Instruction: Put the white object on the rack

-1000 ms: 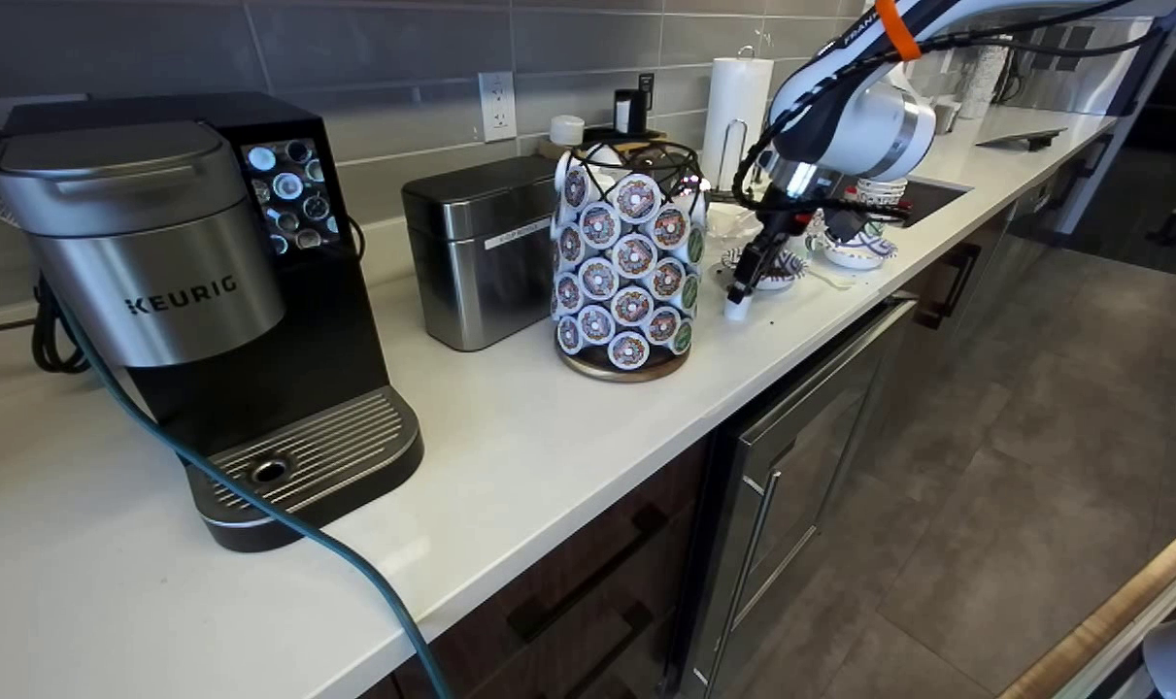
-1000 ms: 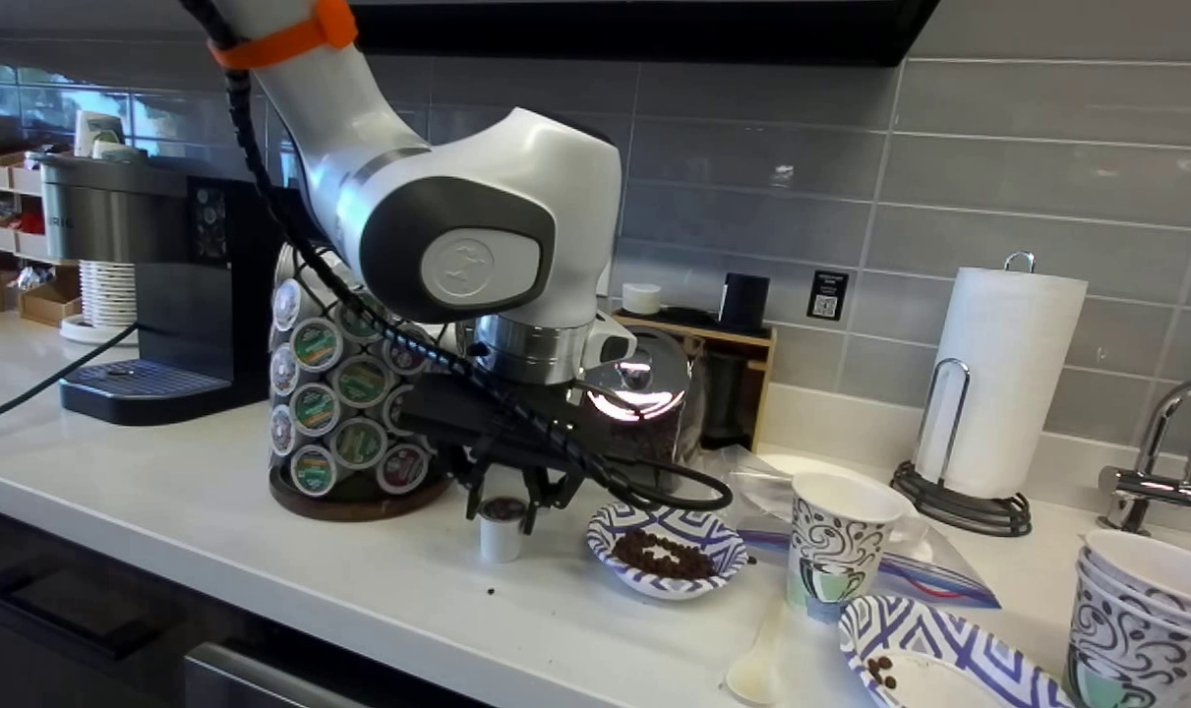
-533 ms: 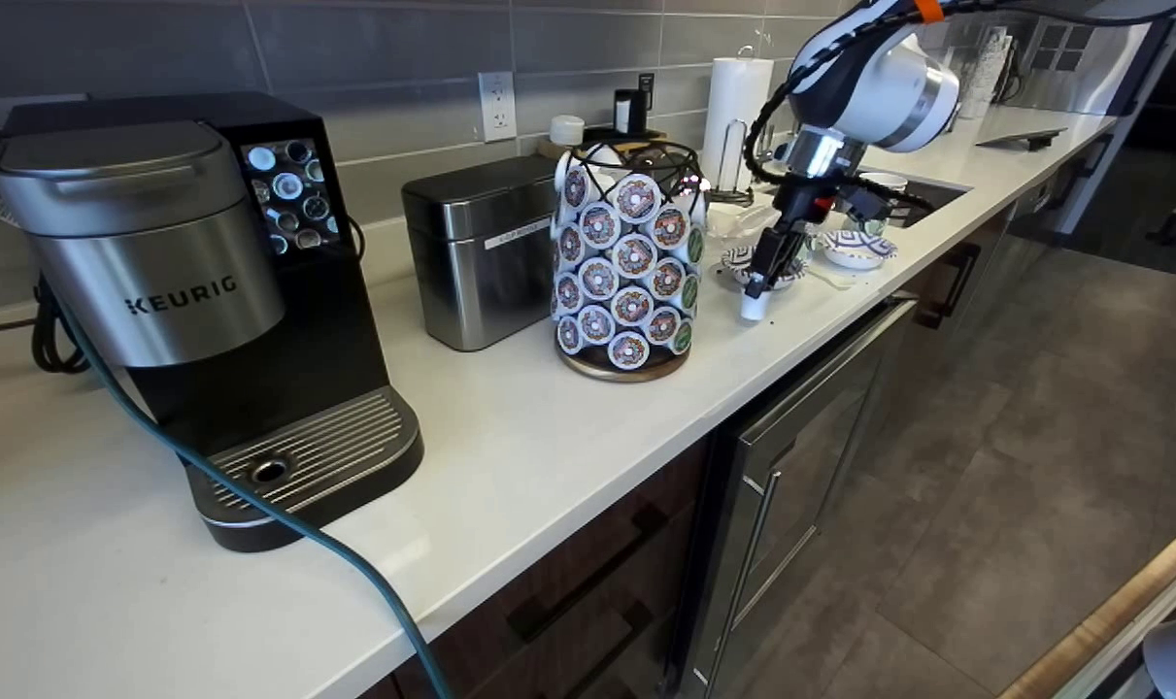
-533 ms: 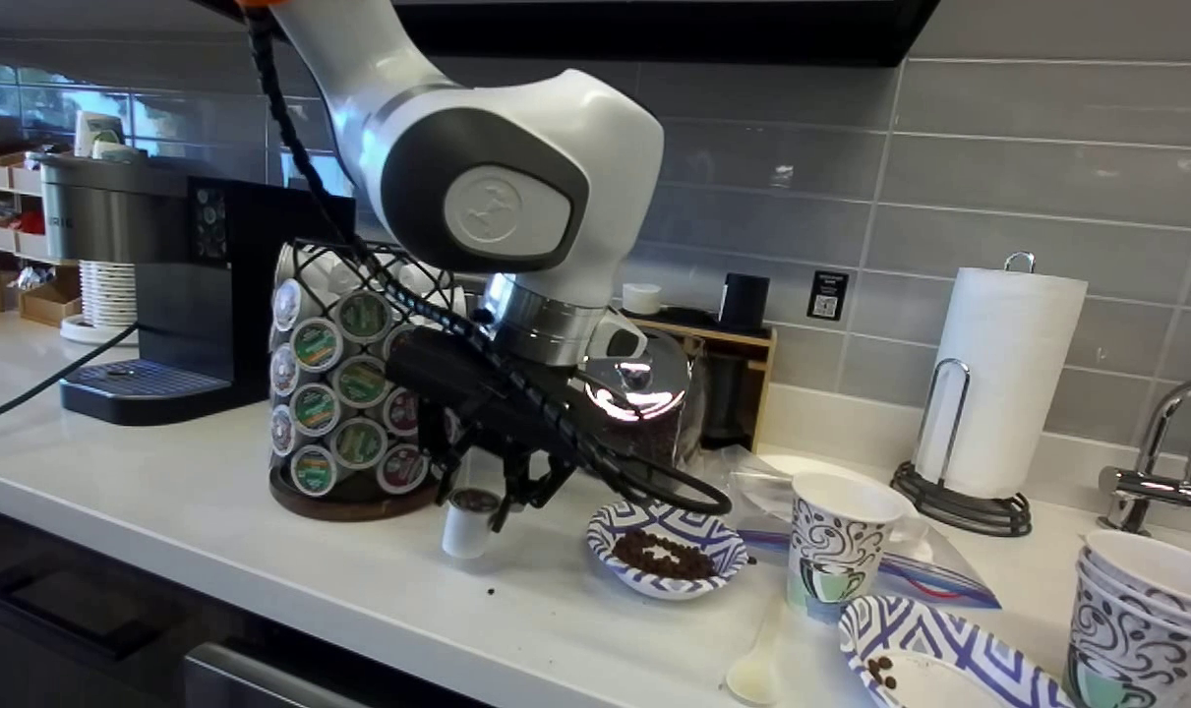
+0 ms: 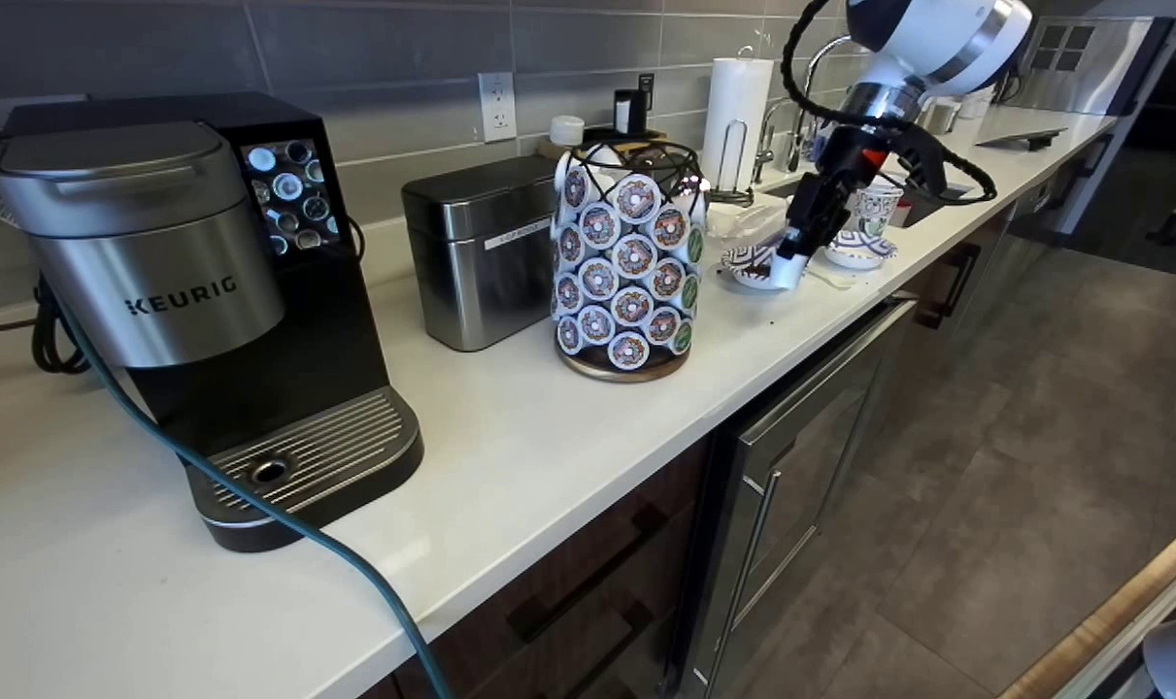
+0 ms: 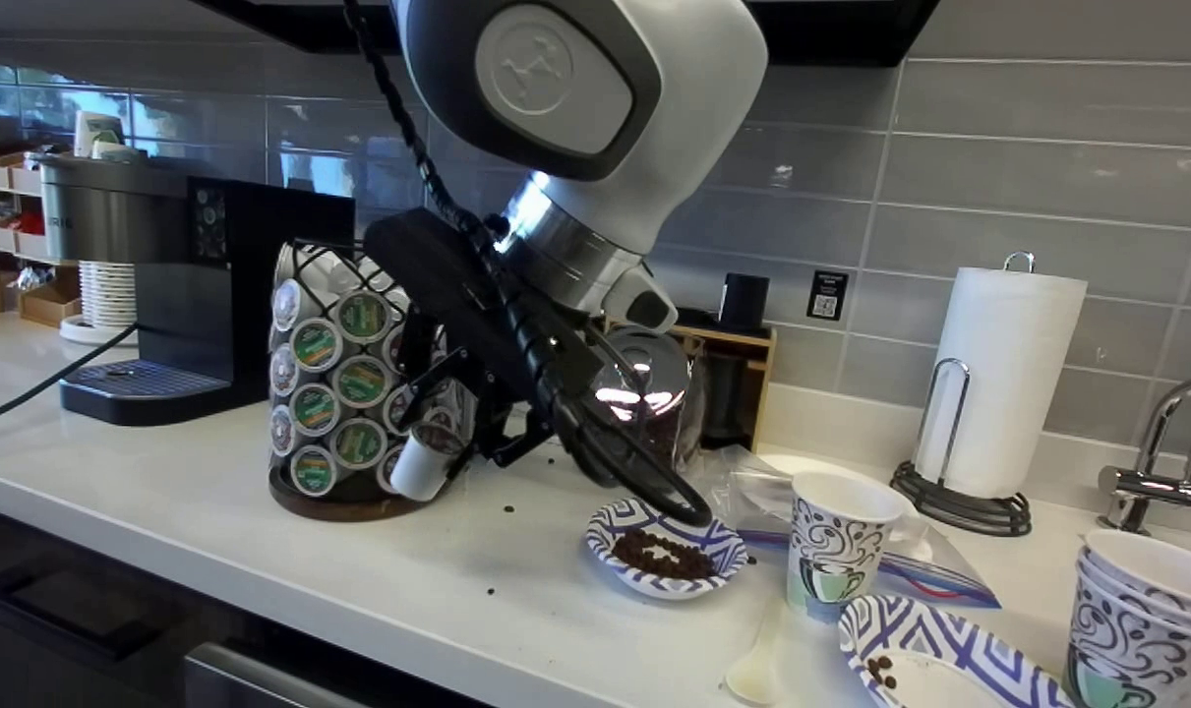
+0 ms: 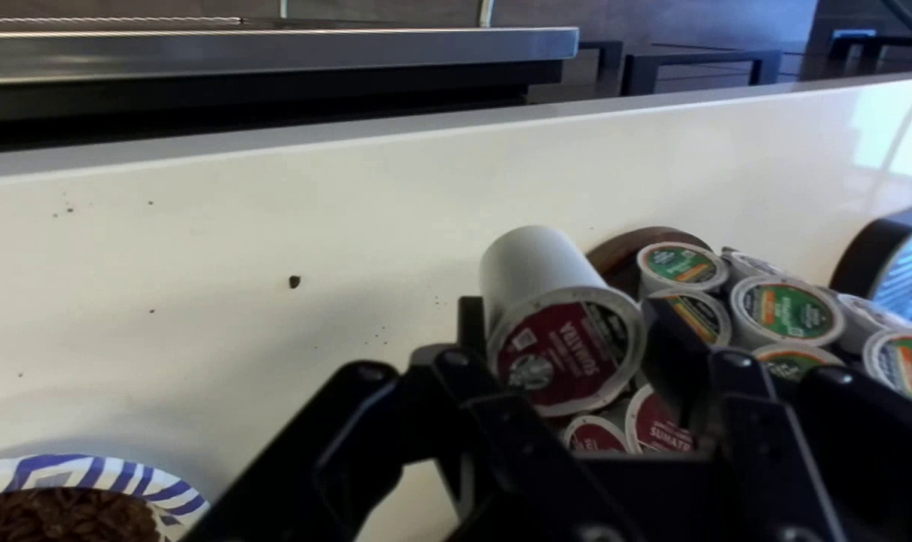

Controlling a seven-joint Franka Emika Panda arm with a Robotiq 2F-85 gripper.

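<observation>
White coffee pod, tilted above the counter, clamped between the fingers: we judge grasp and lift done. Setting it on the rack (standing apart from it in an exterior view) remains.

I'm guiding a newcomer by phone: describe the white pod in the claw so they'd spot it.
Find the Keurig coffee maker, then the wire rack along the counter. Nearby, the claw grips the white pod, its maroon lid reading Sumatra. Unlike neighbouring pods, it's outside the rack.
</observation>
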